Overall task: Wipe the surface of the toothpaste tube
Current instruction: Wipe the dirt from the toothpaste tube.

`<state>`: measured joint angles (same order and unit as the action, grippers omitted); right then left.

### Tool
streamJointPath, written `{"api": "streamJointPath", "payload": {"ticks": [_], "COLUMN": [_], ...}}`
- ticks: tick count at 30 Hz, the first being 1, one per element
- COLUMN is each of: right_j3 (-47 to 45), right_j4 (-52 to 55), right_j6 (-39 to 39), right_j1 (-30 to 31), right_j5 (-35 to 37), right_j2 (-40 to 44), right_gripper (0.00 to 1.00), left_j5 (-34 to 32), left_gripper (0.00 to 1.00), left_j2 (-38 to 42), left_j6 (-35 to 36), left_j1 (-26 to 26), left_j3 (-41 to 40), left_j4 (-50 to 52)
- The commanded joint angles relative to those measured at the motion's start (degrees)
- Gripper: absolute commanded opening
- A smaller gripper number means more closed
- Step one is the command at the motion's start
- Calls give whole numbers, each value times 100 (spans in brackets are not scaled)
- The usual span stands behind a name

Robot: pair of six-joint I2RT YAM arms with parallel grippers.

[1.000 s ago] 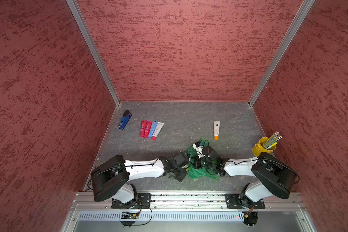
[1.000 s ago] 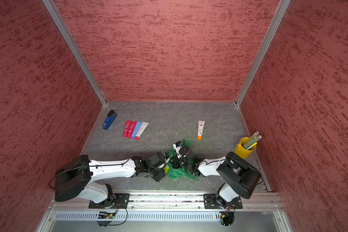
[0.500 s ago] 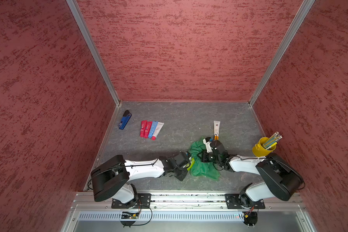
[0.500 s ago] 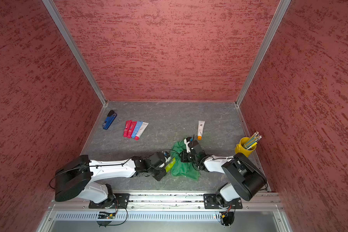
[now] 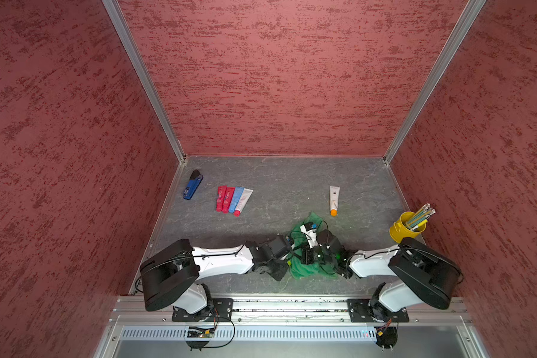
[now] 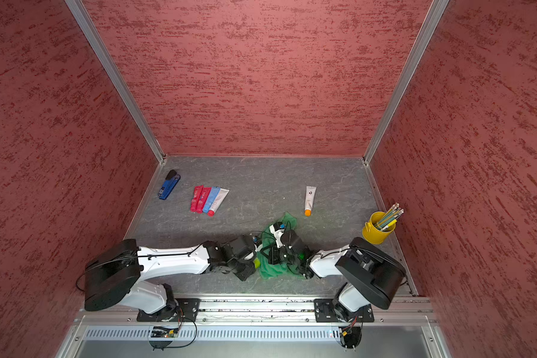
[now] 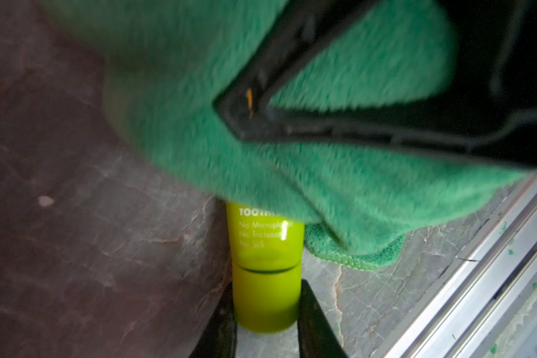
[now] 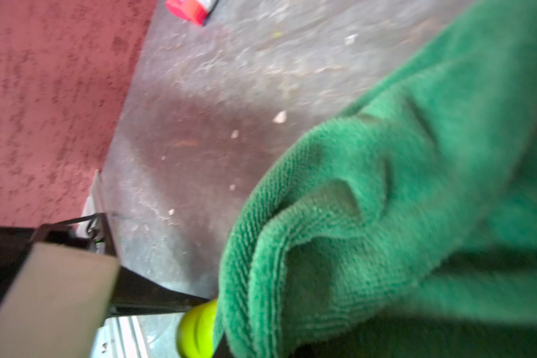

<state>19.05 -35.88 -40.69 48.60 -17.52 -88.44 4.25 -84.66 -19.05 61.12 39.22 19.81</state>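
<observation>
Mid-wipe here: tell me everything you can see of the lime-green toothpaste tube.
The toothpaste tube is glossy lime-green plastic with white print, partly readable as "TOOTH", and has a matching frosted cap. The left tool clamps the cap from both sides. The green cloth, held by the right tool, drapes over the rest of the body and hides its far end. The tube sits low by the front rail.

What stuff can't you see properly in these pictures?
- Lime toothpaste tube: the left wrist view shows only its cap end, gripped by the left tool. The green cloth covers the rest and cuts off its lettering.
- Right tool: blurred in the left wrist view, and hidden by the cloth in the right wrist view.
- Four tubes at the back: the print is too small to read in both top views.
</observation>
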Motion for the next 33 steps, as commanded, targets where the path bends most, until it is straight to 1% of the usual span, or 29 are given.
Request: {"api": "streamJointPath", "payload": {"ticks": [1, 4, 6, 12, 16, 19, 22, 24, 27, 30, 33], "right_j3": [-173, -82, -61, 269, 372, 500, 620, 631, 544, 169, -127], "right_j4": [161, 264, 467, 2199, 2772, 3030, 2996, 2890, 2767, 2275, 1827], "right_j6": [-360, -196, -34, 789, 1135, 1309, 1386, 1426, 1383, 1045, 640], "right_j1": [373, 189, -127, -1061, -1702, -1934, -1961, -1945, -1749, -1515, -1109], "right_j5": [-965, -932, -934, -170, 8, 274, 212, -19, -306, -780, -1042], "right_j2": [-562, -776, -753, 135, 567, 689, 550, 333, 346, 481, 486], "right_gripper": [0, 0, 0, 0, 0, 0, 0, 0, 0, 0, 0], "left_j5": [-175, -174, -170, -161, -175, -171, -162, -164, -163, -144, -145], "left_gripper": [0, 0, 0, 0, 0, 0, 0, 0, 0, 0, 0], "left_j2": [-57, -25, -9, 85, 107, 112, 97, 107, 118, 77, 38], "left_j6": [-6, -3, -2, -13, -31, -32, -36, -35, -32, -21, -11], "left_j1": [-48, -48, -48, -74, -76, -86, -92, -93, -107, -111, -109], "left_j3": [25, 7, -11, -72, -81, -80, -73, -80, -90, -62, -45], "left_j4": [-243, -249, -250, -275, -276, -285, -277, -276, -283, -283, -276]}}
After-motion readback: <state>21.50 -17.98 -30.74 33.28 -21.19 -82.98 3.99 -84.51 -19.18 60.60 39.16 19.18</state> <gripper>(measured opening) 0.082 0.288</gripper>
